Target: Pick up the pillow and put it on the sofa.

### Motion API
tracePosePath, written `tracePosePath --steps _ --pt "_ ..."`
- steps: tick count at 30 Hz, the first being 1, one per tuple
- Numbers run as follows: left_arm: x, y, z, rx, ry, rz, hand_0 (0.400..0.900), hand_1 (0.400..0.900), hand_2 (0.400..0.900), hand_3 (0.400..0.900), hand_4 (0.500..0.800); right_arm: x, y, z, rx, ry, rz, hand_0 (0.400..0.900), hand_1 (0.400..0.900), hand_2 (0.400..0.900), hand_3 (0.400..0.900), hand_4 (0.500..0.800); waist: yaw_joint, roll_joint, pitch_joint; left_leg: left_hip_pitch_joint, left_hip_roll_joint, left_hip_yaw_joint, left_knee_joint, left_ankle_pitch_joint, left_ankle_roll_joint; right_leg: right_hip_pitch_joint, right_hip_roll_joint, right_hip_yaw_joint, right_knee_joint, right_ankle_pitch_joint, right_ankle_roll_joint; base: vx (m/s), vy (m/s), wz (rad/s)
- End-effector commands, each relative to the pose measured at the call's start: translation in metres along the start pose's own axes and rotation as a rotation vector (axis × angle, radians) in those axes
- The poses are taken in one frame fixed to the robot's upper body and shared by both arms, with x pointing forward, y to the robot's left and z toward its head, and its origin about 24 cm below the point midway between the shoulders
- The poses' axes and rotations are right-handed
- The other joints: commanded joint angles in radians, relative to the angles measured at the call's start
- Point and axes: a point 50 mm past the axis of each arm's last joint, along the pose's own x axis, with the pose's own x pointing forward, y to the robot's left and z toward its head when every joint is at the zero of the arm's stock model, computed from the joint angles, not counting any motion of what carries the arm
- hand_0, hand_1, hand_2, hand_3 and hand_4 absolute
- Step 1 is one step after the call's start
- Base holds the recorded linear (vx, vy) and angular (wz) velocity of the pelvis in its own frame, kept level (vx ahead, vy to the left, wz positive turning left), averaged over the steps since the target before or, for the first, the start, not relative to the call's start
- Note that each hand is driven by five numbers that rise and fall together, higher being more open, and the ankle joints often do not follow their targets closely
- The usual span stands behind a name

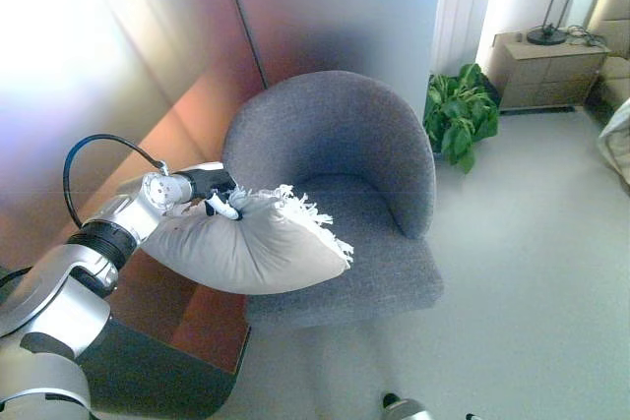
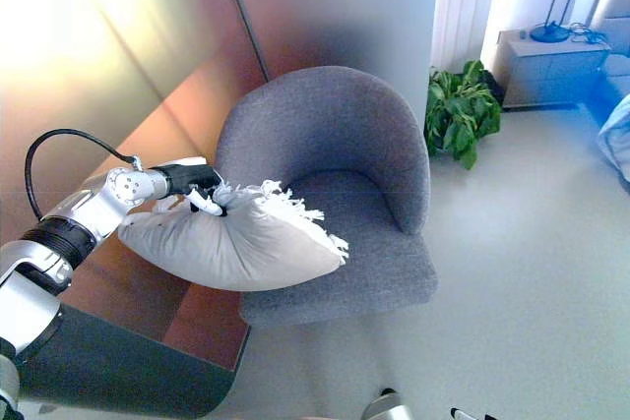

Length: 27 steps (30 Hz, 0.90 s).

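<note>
The left hand (image 2: 202, 194) is gripping the fringed top edge of the pale pillow (image 2: 236, 243), which is hanging over the grey sofa (image 2: 345, 154) seat's front left corner. A green plant (image 2: 461, 110) is standing just right of the sofa.

At the frame's lower left we see the left arm (image 1: 59, 302): rounded silver-grey shells, with a black ribbed collar at one joint. At mid-left is its dark left hand (image 1: 212, 187), with white-tipped fingers (image 1: 225, 210).
</note>
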Motion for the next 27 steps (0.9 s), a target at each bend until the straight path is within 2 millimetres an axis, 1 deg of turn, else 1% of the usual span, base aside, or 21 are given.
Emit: tracePosePath --steps 1,9,15,16,17,21,27 --pt "-0.046 0.112 0.037 -0.028 -0.071 0.364 0.400 0.400 0.400 0.400 0.500 -0.002 -0.026 -0.017 0.030 0.043 -0.096 0.900 0.900 0.900 0.900 0.800 0.003 0.046 -0.093 0.074 -0.022 0.049 0.006 -0.068 -0.033 -0.036 0.051 0.035 0.021 0.028 0.074 0.04 -0.072 -0.27" --pt "-0.033 0.101 0.045 -0.041 -0.054 0.321 0.400 0.400 0.400 0.400 0.500 -0.005 -0.033 -0.031 0.035 0.063 -0.119 0.900 0.900 0.900 0.900 0.800 -0.059 0.067 -0.087 0.081 -0.025 0.099 0.006 -0.074 -0.028 -0.054 0.058 0.086 0.020 0.036 0.083 0.02 -0.052 -0.29" --pt "-0.029 0.100 0.037 -0.081 -0.011 0.364 0.400 0.400 0.400 0.400 0.500 -0.009 -0.046 -0.046 0.046 0.076 -0.140 0.900 0.900 0.900 0.900 0.800 -0.101 0.080 -0.070 0.085 -0.029 0.132 0.007 -0.077 -0.027 -0.064 0.055 0.108 0.029 0.036 0.090 0.00 -0.043 -0.21" --pt "-0.028 0.099 0.034 -0.093 0.005 0.368 0.592 0.592 0.592 0.592 0.615 -0.010 -0.049 -0.048 0.045 0.078 -0.142 0.900 0.900 0.900 0.900 0.800 -0.107 0.081 -0.067 0.086 -0.030 0.136 0.008 -0.077 -0.027 -0.065 0.056 0.112 0.030 0.036 0.091 0.00 -0.034 -0.14" --pt "-0.028 0.099 0.031 -0.103 0.010 0.370 0.900 0.900 0.900 0.900 0.800 -0.010 -0.050 -0.050 0.047 0.078 -0.144 0.900 0.900 0.900 0.900 0.800 -0.110 0.082 -0.066 0.086 -0.030 0.139 0.008 -0.077 -0.028 -0.066 0.056 0.114 0.030 0.036 0.091 -0.01 -0.024 -0.11" --pt "-0.027 0.098 0.027 -0.114 0.021 0.377 0.900 0.900 0.900 0.900 0.800 -0.012 -0.055 -0.054 0.042 0.072 -0.139 0.900 0.900 0.900 0.900 0.800 -0.123 0.088 -0.058 0.086 -0.031 0.147 0.011 -0.077 -0.029 -0.071 0.056 0.117 0.034 0.035 0.091 -0.01 -0.007 -0.07" --pt "-0.025 0.096 0.027 -0.107 0.022 0.382 0.900 0.900 0.900 0.900 0.800 -0.011 -0.050 -0.050 0.029 0.049 -0.121 0.900 0.900 0.900 0.900 0.800 -0.121 0.088 -0.062 0.089 -0.030 0.153 0.014 -0.076 -0.030 -0.066 0.056 0.111 0.032 0.035 0.090 0.00 -0.004 0.00"
